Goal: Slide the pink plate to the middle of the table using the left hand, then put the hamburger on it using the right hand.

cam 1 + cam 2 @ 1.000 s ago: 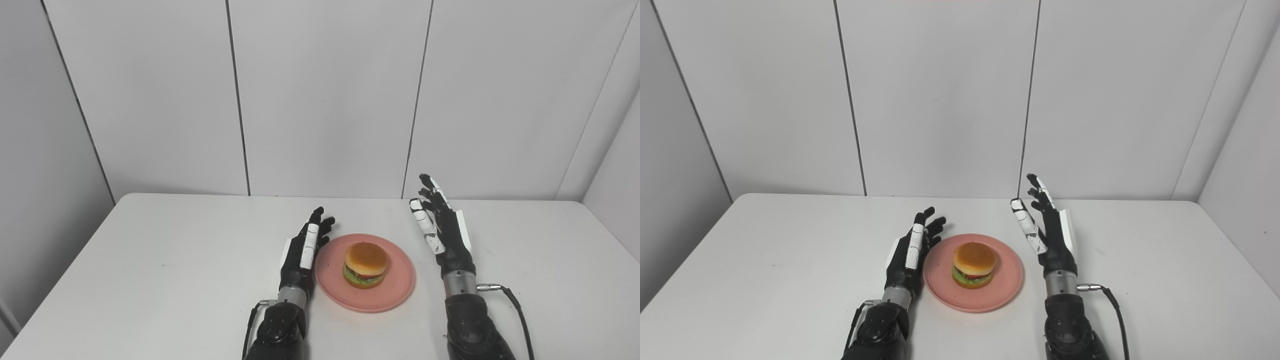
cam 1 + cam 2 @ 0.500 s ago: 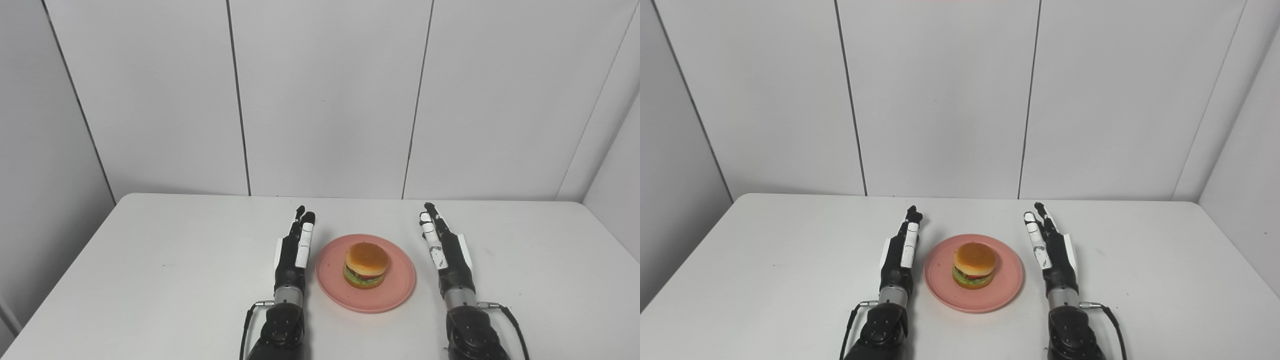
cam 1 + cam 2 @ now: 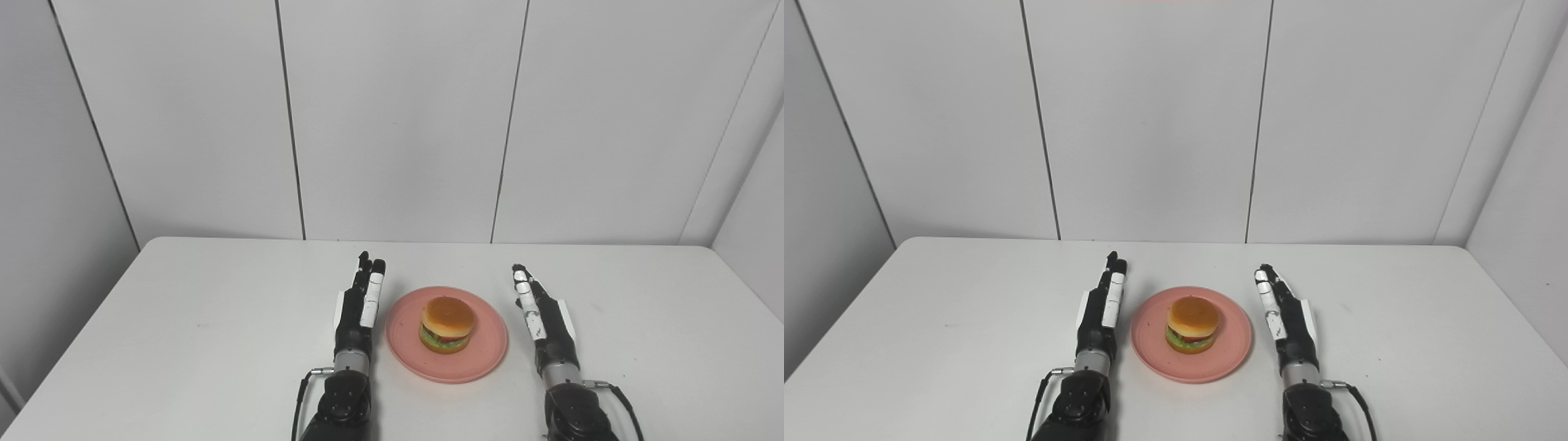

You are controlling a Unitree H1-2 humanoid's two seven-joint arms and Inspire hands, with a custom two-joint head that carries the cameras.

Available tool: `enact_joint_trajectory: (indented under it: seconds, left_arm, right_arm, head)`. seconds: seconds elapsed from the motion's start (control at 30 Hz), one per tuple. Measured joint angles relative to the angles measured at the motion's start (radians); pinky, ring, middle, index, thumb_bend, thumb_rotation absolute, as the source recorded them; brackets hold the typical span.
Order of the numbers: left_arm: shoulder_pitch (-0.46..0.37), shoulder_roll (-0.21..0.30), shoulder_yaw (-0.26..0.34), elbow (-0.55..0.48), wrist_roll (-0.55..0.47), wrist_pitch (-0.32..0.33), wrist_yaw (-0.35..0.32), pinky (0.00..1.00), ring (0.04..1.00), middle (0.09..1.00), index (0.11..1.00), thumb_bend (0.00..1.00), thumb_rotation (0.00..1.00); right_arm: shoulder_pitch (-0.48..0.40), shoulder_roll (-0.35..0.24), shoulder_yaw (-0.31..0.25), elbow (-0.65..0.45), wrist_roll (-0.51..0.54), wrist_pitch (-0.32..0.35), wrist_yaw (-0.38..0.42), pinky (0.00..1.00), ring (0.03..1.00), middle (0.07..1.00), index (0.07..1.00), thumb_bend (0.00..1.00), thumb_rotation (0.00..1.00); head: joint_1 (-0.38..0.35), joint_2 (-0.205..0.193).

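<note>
1. Round pink plastic plate (image 3: 484, 358): lies flat near the middle of the table, toward the near edge, between the two hands. Its rim is free all round; neither hand touches it.

2. Toy hamburger (image 3: 448, 324): tan glossy bun on top, with green lettuce and a red layer showing at its side. It stands upright on the plate, at about the plate's centre, with pink rim visible on every side. Nothing grips it.

3. Left hand (image 3: 358, 306): black with white finger panels, lying just beside the plate's left rim and apart from it. The fingers are straight and held close together, pointing toward the far wall; the palm faces the plate. It holds nothing.

4. Right hand (image 3: 544, 315): same black and white make, lying near the plate's right rim with a wider gap than on the left. The fingers are extended and slightly fanned, pointing away and a little inward. It holds nothing.

5. Black forearms: both enter from the bottom edge, each with a silver wrist ring and a thin cable at the wrist.

6. White table (image 3: 184, 318): smooth matt top with rounded far corners.

7. Pale grey panelled wall (image 3: 398, 122): stands behind the table, with dark vertical seams.
</note>
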Motion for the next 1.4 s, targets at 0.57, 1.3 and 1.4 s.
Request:
enact_joint_trajectory:
  seconds: [0.57,1.3,1.4]
  left_arm:
    - [0.009,0.009,0.001,-0.014,-0.019,0.007,-0.012,1.00,1.000,1.000,0.989,0.92,1.00]
    - [0.017,0.011,0.000,-0.026,-0.020,0.012,-0.012,1.00,1.000,0.999,0.980,0.91,1.00]
    - [0.017,0.011,0.000,-0.026,-0.020,0.012,-0.012,1.00,1.000,1.000,0.980,0.91,0.99]
  right_arm:
    - [-0.001,-0.006,0.022,0.041,-0.018,-0.052,0.015,1.00,1.000,0.998,0.959,0.79,1.00]
    - [-0.011,-0.002,-0.008,0.065,0.062,-0.073,0.063,1.00,1.000,0.995,0.962,0.82,1.00]
    - [-0.011,-0.002,-0.010,0.065,0.064,-0.073,0.063,1.00,0.998,0.994,0.960,0.82,1.00]
  head:
    - [-0.006,0.006]
    - [-0.008,0.014]
    - [-0.008,0.014]
